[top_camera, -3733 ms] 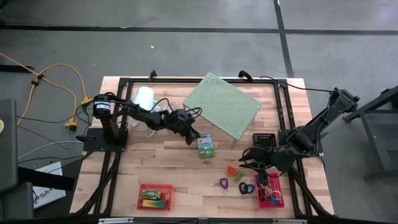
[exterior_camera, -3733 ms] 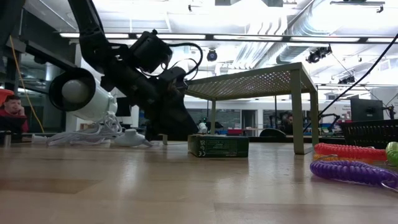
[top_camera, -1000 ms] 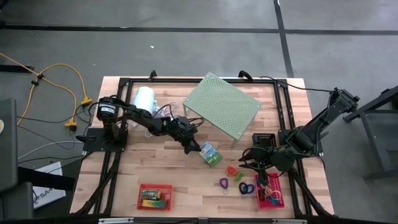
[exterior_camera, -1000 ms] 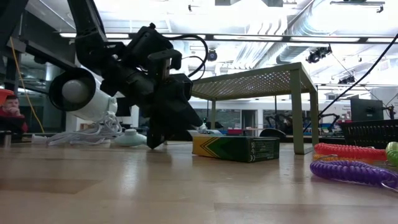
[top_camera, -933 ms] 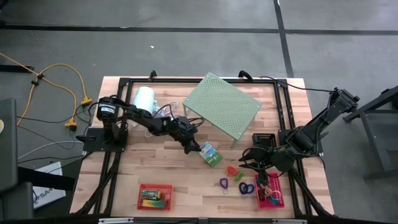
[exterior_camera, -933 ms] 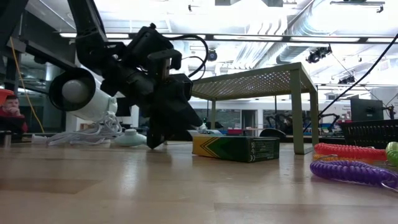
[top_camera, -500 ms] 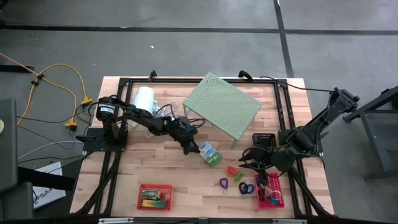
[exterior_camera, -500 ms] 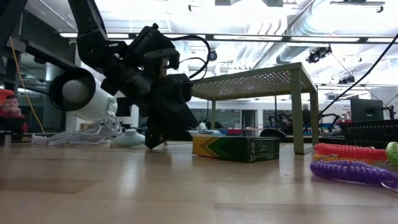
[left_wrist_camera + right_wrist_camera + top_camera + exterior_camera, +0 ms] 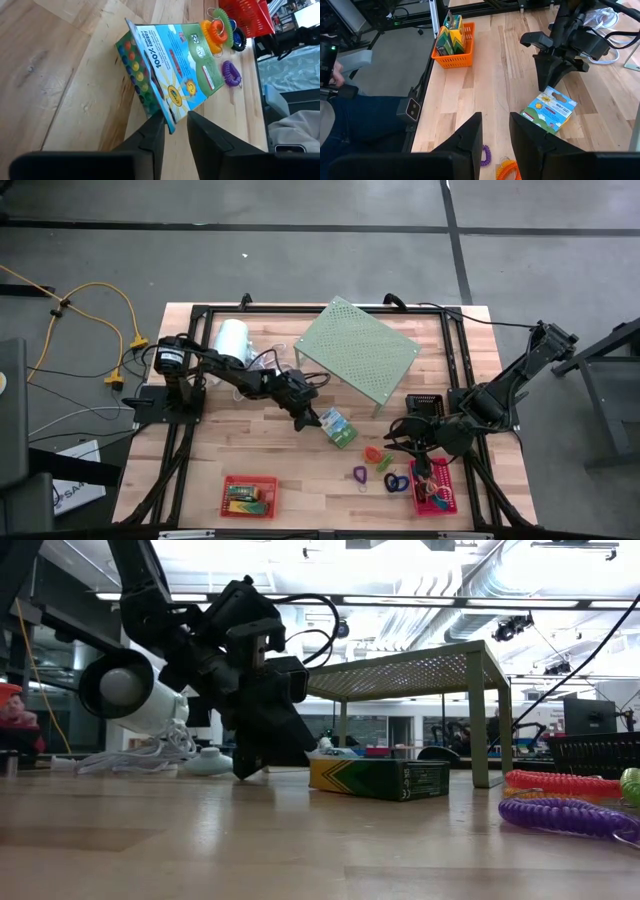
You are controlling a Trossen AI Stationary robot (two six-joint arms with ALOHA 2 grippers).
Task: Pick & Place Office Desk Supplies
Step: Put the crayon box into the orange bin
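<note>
A green-white box (image 9: 339, 428) lies flat on its broad face at the table's middle, printed face up (image 9: 175, 65). My left gripper (image 9: 306, 420) slants down at the box's corner nearest the left arm. Its fingers stand narrowly open on either side of that corner (image 9: 171, 126). My right gripper (image 9: 398, 436) hovers open over the right side, with nothing between its fingers (image 9: 495, 132). Coiled loops, orange (image 9: 372, 452), purple (image 9: 360, 474) and blue (image 9: 396, 481), lie on the wood in front of it. My left gripper has the box's corner (image 9: 171, 126) between its two fingertips, coming slanting down from the table's left side. I cannot tell whether the fingers touch the box. The box lies on the table.
A red basket (image 9: 249, 495) holding green-yellow items stands at the near edge. A pink basket (image 9: 433, 488) is at the near right and a black one (image 9: 425, 402) behind it. The pale green perforated shelf (image 9: 357, 350) and a white cylinder (image 9: 232, 337) stand at the back.
</note>
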